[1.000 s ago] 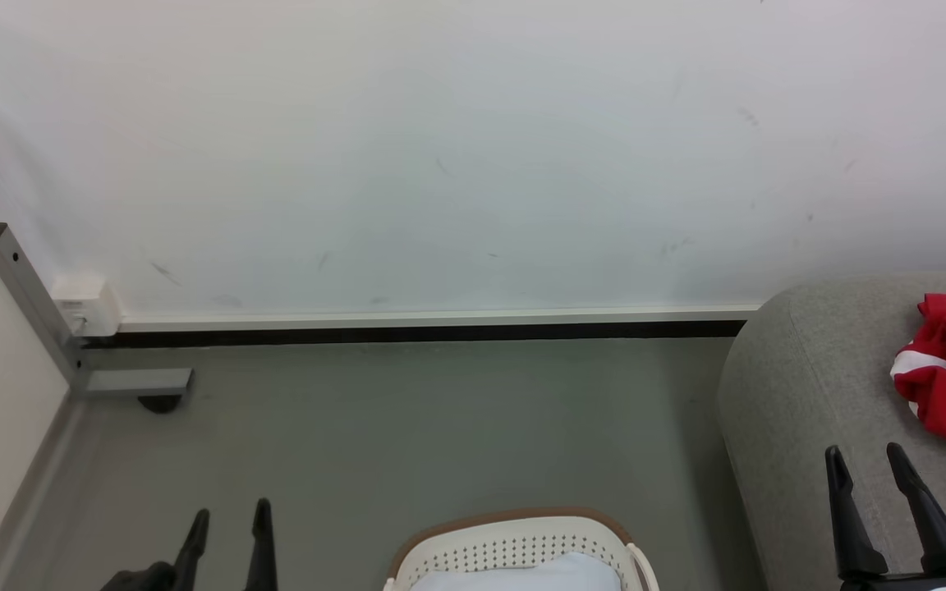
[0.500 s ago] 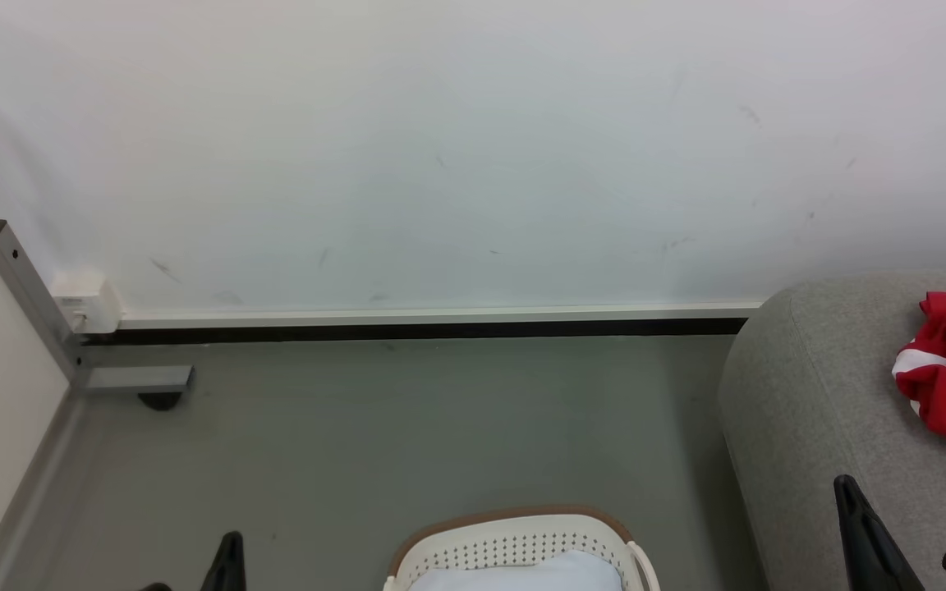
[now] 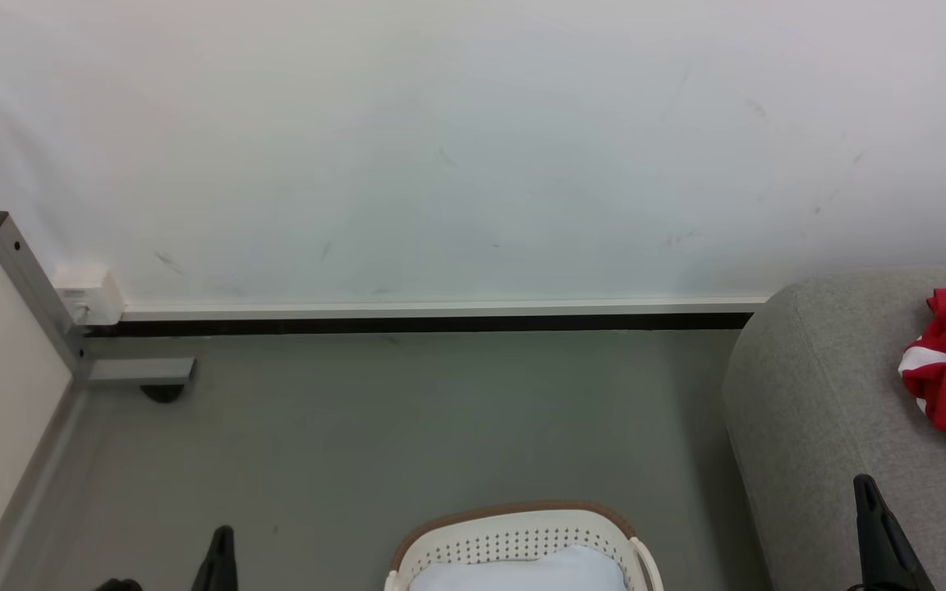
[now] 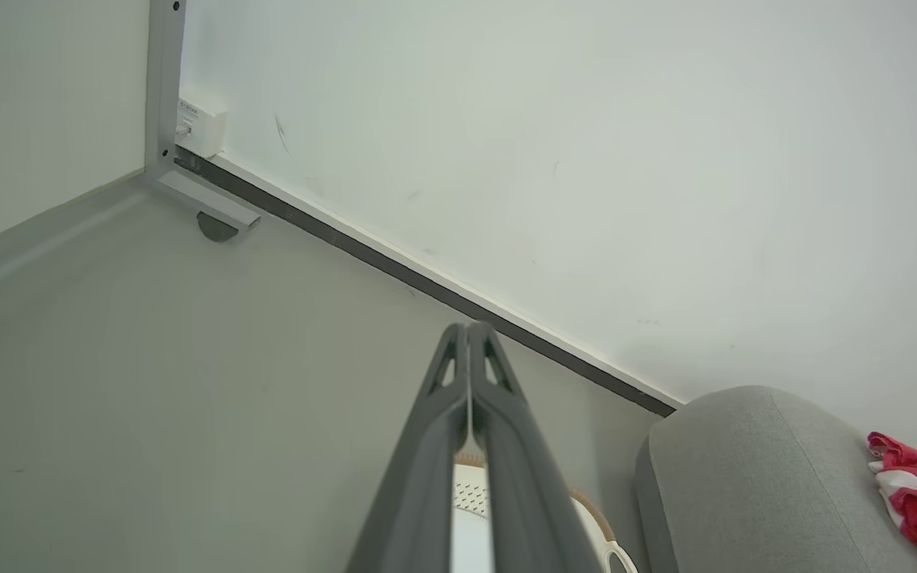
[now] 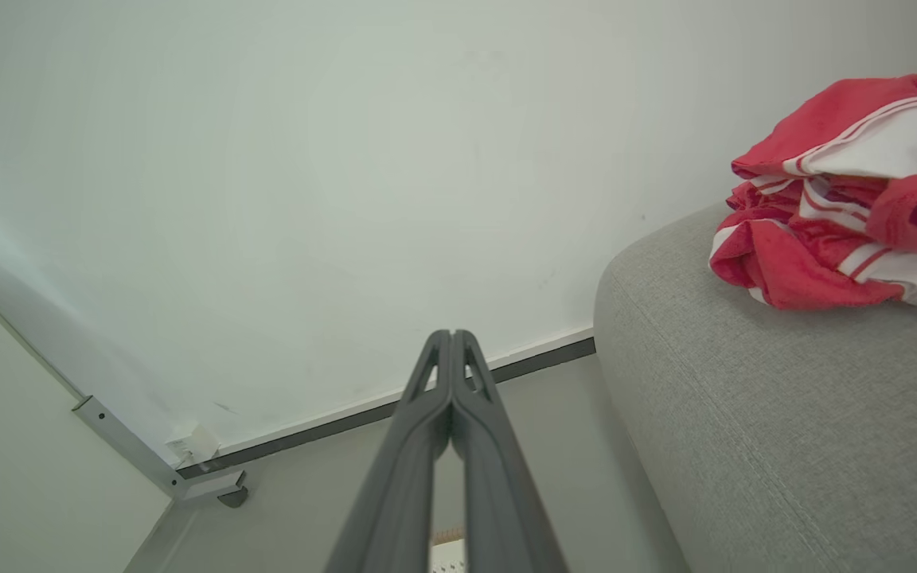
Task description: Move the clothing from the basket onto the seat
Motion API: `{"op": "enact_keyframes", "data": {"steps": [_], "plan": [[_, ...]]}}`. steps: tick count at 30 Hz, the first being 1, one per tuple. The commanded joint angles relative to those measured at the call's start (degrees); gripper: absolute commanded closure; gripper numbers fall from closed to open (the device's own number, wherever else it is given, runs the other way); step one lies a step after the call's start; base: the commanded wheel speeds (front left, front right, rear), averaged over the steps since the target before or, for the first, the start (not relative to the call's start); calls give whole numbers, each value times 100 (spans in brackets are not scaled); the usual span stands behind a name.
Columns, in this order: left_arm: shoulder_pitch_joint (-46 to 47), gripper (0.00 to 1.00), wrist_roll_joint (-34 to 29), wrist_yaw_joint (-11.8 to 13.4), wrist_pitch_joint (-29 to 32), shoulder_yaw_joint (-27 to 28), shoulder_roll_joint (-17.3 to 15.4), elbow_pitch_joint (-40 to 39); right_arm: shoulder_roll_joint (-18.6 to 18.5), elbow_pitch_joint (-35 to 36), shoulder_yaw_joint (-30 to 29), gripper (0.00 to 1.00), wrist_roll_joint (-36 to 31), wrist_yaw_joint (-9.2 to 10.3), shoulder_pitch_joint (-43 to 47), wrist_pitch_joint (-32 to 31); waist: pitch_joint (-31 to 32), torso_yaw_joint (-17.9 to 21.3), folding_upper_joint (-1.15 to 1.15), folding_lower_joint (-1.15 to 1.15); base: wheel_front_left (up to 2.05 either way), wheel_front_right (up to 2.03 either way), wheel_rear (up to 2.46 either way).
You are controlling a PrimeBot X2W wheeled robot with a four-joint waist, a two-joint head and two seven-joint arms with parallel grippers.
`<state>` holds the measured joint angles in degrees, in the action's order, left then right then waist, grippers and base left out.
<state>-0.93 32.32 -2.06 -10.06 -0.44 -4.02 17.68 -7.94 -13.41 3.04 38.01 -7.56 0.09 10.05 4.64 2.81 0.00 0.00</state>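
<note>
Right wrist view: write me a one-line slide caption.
Shut, empty right gripper beside the grey seat, with the red clothing heaped on top.

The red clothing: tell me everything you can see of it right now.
The clothing is a crumpled heap of bright red soft fabric with white panels and thin stripe trim, folded over itself in loose rolls. It rests on top of the grey woven seat, near its rounded end, and as far as can be seen it touches the upholstery alone. Its far side runs off the picture edge, so its full extent is hidden. The right gripper, shut, is apart from it.
</note>
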Motion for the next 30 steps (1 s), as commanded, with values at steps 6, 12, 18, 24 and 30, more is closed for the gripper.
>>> {"op": "enact_keyframes", "data": {"steps": [6, 12, 18, 24, 30], "plan": [[216, 100, 637, -67, 159, 94, -3, -137, 18, 50, -133, 100, 573, 3, -232, -160, -27, -16, 0, 0, 0, 0, 0], [266, 100, 1130, -110, 294, 147, 7, -161, 62, 42, -208, 100, 1013, 3, -267, -295, -54, -32, 0, 0, 0, 0, 0], [311, 100, 1580, -153, 418, 198, 16, -181, 105, 34, -282, 100, 1428, 4, -314, -422, -81, -47, 0, 0, 0, 0, 0], [358, 100, 2005, -195, 543, 250, 26, -203, 143, 27, -346, 100, 1817, 5, -351, -543, -108, -63, 0, 0, 0, 0, 0], [397, 100, 2409, -230, 656, 298, 36, -222, 173, 19, -413, 100, 2183, 5, -378, -655, -135, -79, 0, 0, 0, 0, 0]]}}
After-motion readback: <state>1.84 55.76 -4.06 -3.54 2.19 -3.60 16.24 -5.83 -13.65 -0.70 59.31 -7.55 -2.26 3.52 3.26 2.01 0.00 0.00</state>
